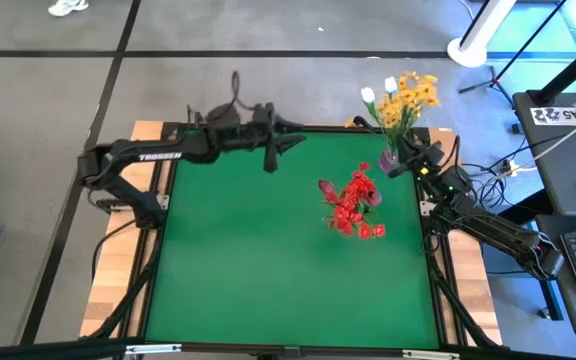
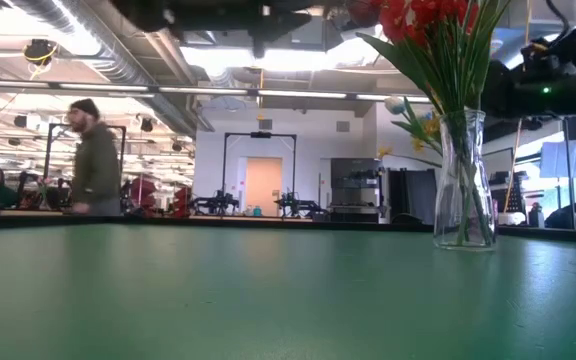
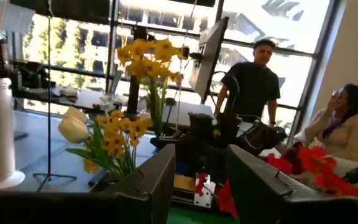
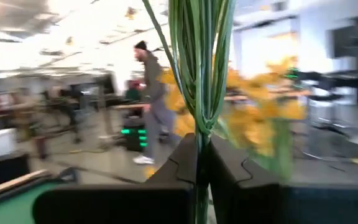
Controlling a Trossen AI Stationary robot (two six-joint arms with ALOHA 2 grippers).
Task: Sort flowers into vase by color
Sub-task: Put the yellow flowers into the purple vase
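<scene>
The right end effector (image 4: 202, 168) is closed on a bundle of green stems (image 4: 201, 68), pinched between its two dark fingers. In the high view this end effector (image 1: 400, 160) is at the far right edge of the green counter (image 1: 268, 270), and the yellow flowers (image 1: 411, 97) and a white tulip (image 1: 368, 96) on those stems lean out past the counter's far edge.

The red flowers (image 1: 354, 205) stand in a clear glass vase (image 2: 464, 180) on the counter's right half, just beside the right end effector but apart from it. In the low view the vase is upright, with green stems filling it and red blooms (image 2: 420, 14) at the top.

The left end effector (image 1: 286, 143) hovers near the far edge of the counter, toward the middle, well apart from the vase. Its fingers (image 3: 151, 180) stand parted with nothing between them.

Beyond the counter, a person (image 2: 93, 160) in a dark cap and jacket is in the room. The left wrist view shows another standing person (image 3: 252, 81) and a seated one (image 3: 347, 127) near the windows.
</scene>
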